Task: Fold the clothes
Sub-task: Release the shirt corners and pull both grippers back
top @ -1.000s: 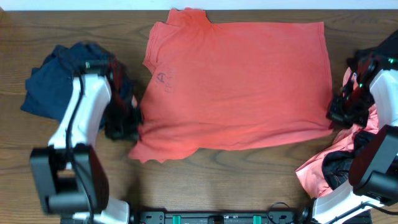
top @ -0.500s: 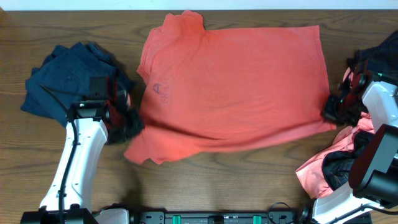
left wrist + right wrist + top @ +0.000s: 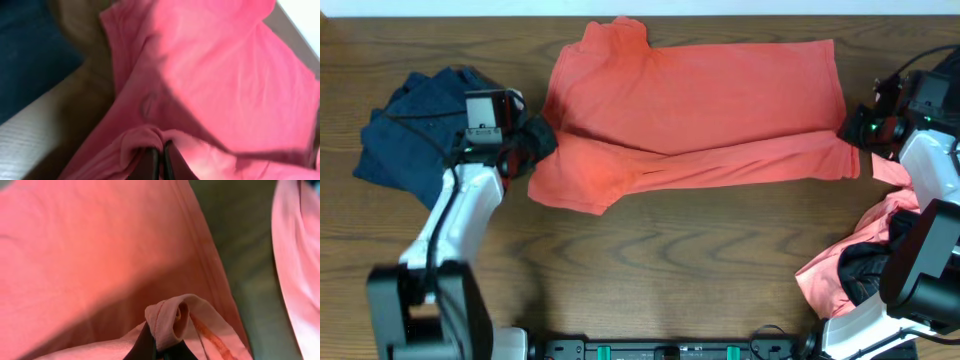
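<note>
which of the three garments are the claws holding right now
The coral shirt spread mid-table: the left claw and right claw each pinch a corner of its near edge. The navy pile and the pink pile lie crumpled, ungripped.

Wood table [image 3: 670, 270] w/ red shirt [image 3: 700, 100], navy garment [image 3: 405, 130], pink pile [image 3: 820, 280].

Dark wood-grain table [image 3: 670, 285], pale strip [image 3: 770, 6] beyond its far edge, black rail [image 3: 670, 350] in front

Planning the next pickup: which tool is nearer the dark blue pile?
Left. The left tool grips the red shirt right beside the dark blue pile; the right tool holds the shirt's opposite edge, far from it.
</note>
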